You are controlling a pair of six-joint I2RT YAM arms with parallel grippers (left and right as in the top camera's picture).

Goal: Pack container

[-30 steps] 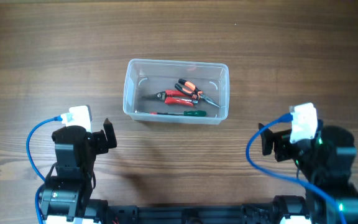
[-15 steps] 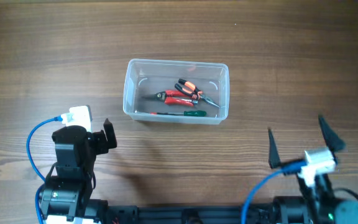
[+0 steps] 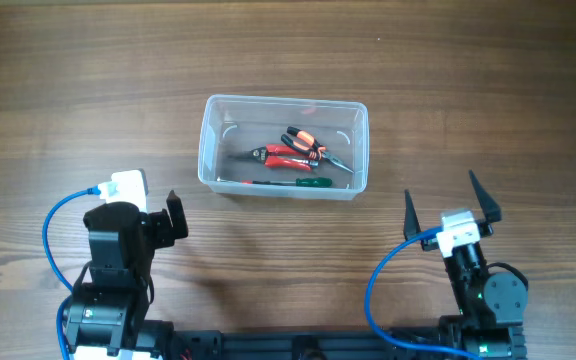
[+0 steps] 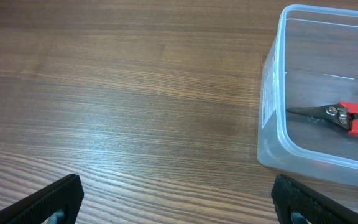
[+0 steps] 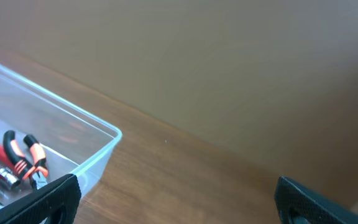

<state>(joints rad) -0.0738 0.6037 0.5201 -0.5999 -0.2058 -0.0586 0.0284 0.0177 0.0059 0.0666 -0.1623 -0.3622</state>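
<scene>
The clear plastic container (image 3: 211, 160) sits mid-table. Inside lie red-handled snips (image 3: 278, 156), orange-and-black pliers (image 3: 305, 142) and a green-handled screwdriver (image 3: 293, 183). My left gripper (image 3: 175, 218) is open and empty, raised at the container's front left; its wrist view shows the container's corner (image 4: 272, 118) and the snips (image 4: 347, 116). My right gripper (image 3: 446, 205) is open and empty, fingers spread wide, front right of the container. Its wrist view shows the container's rim (image 5: 98, 124) and the pliers (image 5: 23, 158).
Wooden tabletop (image 3: 88, 90) all round the container. Blue cables loop from both wrists near the front edge (image 3: 53, 225). A plain wall (image 5: 229, 56) stands behind the table in the right wrist view.
My right gripper has turned in place at the front right, and its fingers now point up and away, spread wide. The left arm and the container have not moved.
</scene>
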